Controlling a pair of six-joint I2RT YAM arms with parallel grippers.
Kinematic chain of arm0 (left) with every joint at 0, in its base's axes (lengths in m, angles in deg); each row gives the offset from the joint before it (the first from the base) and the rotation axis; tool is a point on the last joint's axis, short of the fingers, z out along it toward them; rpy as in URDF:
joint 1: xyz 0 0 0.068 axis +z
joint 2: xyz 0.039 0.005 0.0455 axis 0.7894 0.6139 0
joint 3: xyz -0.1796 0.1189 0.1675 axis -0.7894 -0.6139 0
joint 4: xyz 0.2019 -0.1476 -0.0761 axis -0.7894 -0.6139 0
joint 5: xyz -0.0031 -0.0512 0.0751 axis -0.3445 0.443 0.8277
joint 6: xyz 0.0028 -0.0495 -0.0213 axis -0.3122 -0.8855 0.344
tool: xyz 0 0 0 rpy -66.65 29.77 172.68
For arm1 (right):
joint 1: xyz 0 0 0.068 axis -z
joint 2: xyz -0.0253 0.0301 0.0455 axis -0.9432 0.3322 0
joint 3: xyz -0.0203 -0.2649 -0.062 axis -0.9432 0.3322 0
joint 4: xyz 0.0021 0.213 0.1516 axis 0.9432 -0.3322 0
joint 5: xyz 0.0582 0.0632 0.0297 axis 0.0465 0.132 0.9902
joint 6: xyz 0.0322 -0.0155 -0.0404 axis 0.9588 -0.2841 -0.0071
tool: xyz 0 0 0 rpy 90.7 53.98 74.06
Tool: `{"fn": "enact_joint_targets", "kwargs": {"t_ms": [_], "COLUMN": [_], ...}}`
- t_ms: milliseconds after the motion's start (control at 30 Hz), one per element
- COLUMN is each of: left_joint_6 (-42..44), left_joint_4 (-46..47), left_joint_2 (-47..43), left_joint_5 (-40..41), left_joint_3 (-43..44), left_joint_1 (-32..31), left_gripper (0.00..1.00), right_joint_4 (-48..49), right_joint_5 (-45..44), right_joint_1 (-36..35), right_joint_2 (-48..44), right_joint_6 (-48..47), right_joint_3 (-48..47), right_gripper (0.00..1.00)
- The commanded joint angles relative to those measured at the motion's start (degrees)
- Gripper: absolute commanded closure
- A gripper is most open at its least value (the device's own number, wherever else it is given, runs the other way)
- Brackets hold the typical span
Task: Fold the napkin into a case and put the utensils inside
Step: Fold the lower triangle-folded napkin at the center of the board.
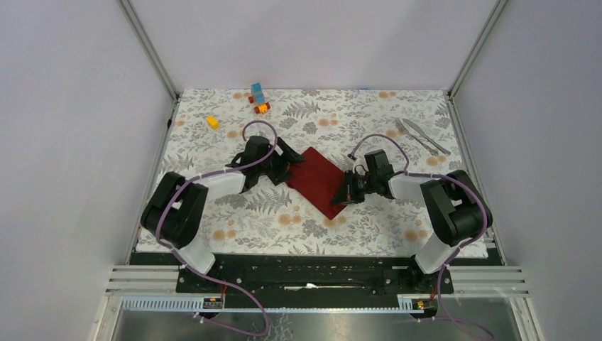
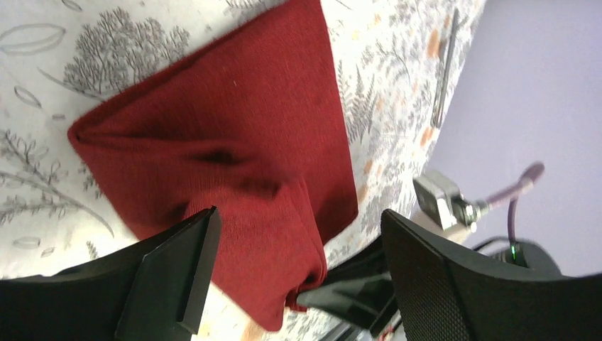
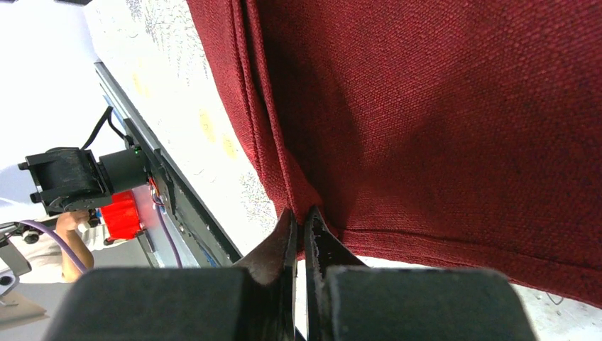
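One leaf-patterned counter (image 1: 284,227) carries everything I'm working with. The napkin (image 1: 319,177) lies at its middle, between my two arms. It is dark red and already doubled over into a smaller flat shape, turned cornerwise to me.

Up close the cloth is a coarse, soft weave. Its layers are stacked along one edge, and shallow dents and a puffed fold show where it hasn't settled flat. I judge it is partway to a case: folded, but not yet a narrow pouch.

The right fingers (image 3: 282,247) are closed tight on the near right edge, and the stacked layers run straight into the pinch. I read that as an anchor, keeping the layers together and the cloth from sliding during the fold.

The left fingers (image 2: 174,273) stand wide apart and grip nothing. They hang low at the napkin's left side, and the wrist view shows cloth in the gap between them. From there I can press, smooth or take a new hold.

The utensils (image 1: 422,135) lie together at the far right, well apart from the cloth, so they don't get in the way of the folding. I take it they go in last.

Small toy blocks (image 1: 258,98) sit at the far left and play no part here.
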Motion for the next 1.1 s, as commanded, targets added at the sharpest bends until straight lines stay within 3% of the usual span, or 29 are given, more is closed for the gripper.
{"fn": "enact_joint_targets", "kwargs": {"t_ms": [0,133,200,367,533,733,933,1067], "left_joint_6": [6.59,9.99,10.41,8.26,6.03,1.49,1.25,0.57], "left_joint_4": [5.55,6.81,7.32,14.52,21.22,31.54,35.46,37.37], "left_joint_2": [-8.63,-12.24,-12.63,-9.05,-2.4,4.18,8.67,12.22], "left_joint_5": [-3.52,-5.39,-6.09,-11.68,-15.8,-19.23,-19.66,-20.25], "left_joint_3": [-4.8,-8.16,-9.41,-10.79,-8.85,-8.73,-6.7,-5.18], "left_joint_1": [0.64,2.58,4.47,8.68,9.11,8.97,9.11,9.05], "left_gripper": [0.12,0.13,0.19,0.58,0.78,0.82,0.82,0.83], "right_joint_4": [1.29,1.37,1.39,1.56,1.57,1.57,1.29,-1.44], "right_joint_5": [0.75,0.9,0.83,1.0,1.09,1.09,0.6,-1.48], "right_joint_1": [0.54,0.69,0.62,0.65,0.62,0.62,0.62,0.63], "right_joint_2": [0.58,1.26,1.2,1.02,1.31,2.06,2.69,1.85], "right_joint_6": [-0.16,-0.14,-0.12,-0.1,-0.23,-0.21,-0.56,-2.22], "right_joint_3": [-0.81,-1.24,-1.22,-1.39,-1.7,-2.4,-2.95,-4.06], "right_gripper": [1.0,1.0,1.0,1.0,1.0,1.0,1.0,0.85]}}
